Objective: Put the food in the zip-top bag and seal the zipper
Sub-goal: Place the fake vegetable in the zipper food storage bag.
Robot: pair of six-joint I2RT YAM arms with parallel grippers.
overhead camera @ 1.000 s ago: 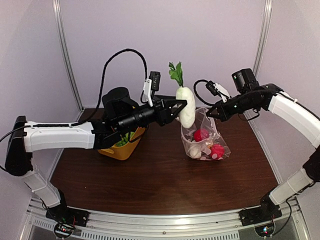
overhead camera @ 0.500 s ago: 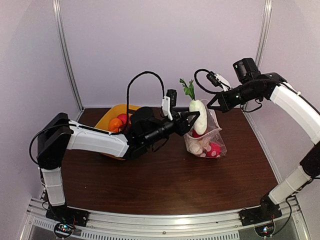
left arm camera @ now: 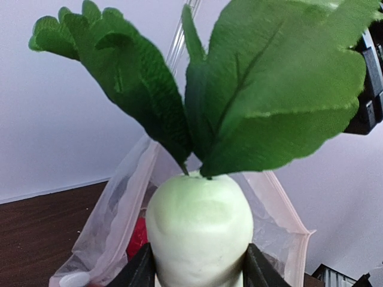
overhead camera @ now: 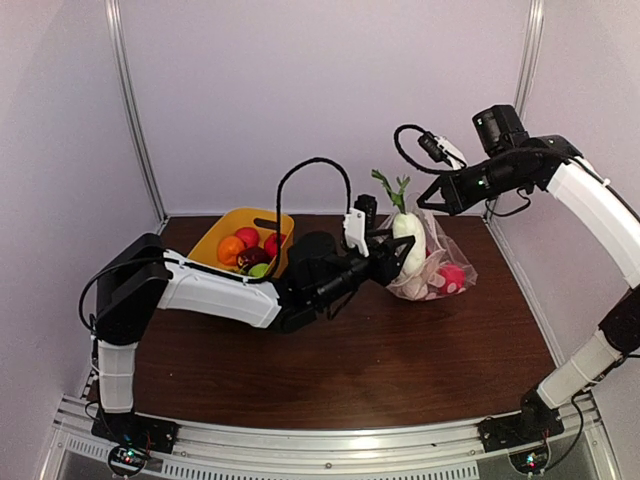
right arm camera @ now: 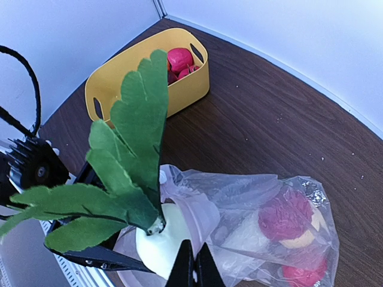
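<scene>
My left gripper (overhead camera: 398,262) is shut on a white toy radish (overhead camera: 408,240) with green leaves, holding it upright at the mouth of the clear zip-top bag (overhead camera: 445,268). In the left wrist view the radish (left arm camera: 199,230) fills the frame between my black fingers (left arm camera: 140,270). My right gripper (overhead camera: 424,203) is shut on the bag's top edge and holds it up; in the right wrist view its tips (right arm camera: 192,272) pinch the bag (right arm camera: 251,209) beside the radish (right arm camera: 161,242). Red and pink food (right arm camera: 286,215) lies inside the bag. The zipper cannot be made out.
A yellow tub (overhead camera: 222,236) with red, orange, green and dark purple toy food stands at the back left of the brown table (overhead camera: 330,370); it also shows in the right wrist view (right arm camera: 179,89). Walls close the back and sides.
My left arm has carried the radish right and down to the bag's mouth. My right gripper has lifted the bag's edge a little, and the bag has shifted right.
</scene>
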